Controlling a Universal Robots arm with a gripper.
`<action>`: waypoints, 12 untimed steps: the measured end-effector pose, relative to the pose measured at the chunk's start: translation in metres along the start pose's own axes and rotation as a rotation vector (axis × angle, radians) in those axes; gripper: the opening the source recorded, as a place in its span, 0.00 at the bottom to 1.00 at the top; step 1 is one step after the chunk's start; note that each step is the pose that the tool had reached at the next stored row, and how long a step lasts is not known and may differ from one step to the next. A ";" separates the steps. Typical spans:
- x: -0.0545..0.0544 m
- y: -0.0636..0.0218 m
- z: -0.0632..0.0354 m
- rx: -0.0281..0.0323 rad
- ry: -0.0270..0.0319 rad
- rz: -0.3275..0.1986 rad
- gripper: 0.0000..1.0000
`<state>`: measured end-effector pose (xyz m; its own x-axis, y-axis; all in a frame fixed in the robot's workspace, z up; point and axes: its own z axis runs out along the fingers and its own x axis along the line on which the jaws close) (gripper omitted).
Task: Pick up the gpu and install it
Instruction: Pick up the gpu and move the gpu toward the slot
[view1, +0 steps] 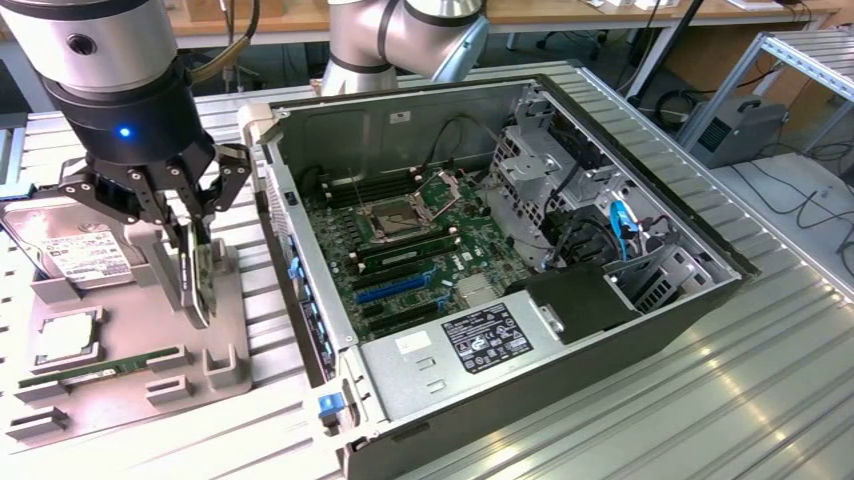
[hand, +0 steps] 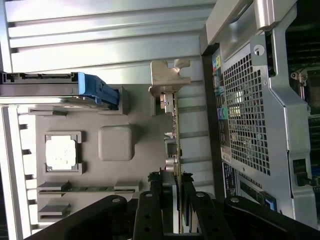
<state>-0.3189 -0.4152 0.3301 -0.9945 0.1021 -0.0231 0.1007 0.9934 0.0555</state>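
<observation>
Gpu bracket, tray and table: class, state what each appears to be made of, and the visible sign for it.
gpu bracket: probably bare stamped sheet metal; pale, dull sheen, bent tab at its end.
tray: likely moulded or printed plastic; even matt grey, no glints.
table: seemingly aluminium; ribbed silvery slats with bright reflections.

The gpu (view1: 203, 295) (hand: 176, 130), a thin flat black expansion card, hangs upright in my gripper, in the air above the grey plastic holder tray (view1: 127, 375) on the worktop, just beside the open computer case (view1: 561, 380). Its silvery metal end bracket (hand: 169, 80) points away from me. My pincer (view1: 196, 262) (hand: 176, 187) clasps the card's upper edge, a finger on each face.
</observation>
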 end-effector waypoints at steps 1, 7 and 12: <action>0.000 0.0000 -0.0005 0.0001 0.0001 0.000 0.27; 0.000 0.0002 -0.0037 0.0000 0.0000 0.000 0.27; 0.000 0.0004 -0.0065 0.0000 0.0000 0.000 0.27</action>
<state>-0.3189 -0.4152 0.3366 -0.9945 0.1022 -0.0231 0.1008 0.9934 0.0555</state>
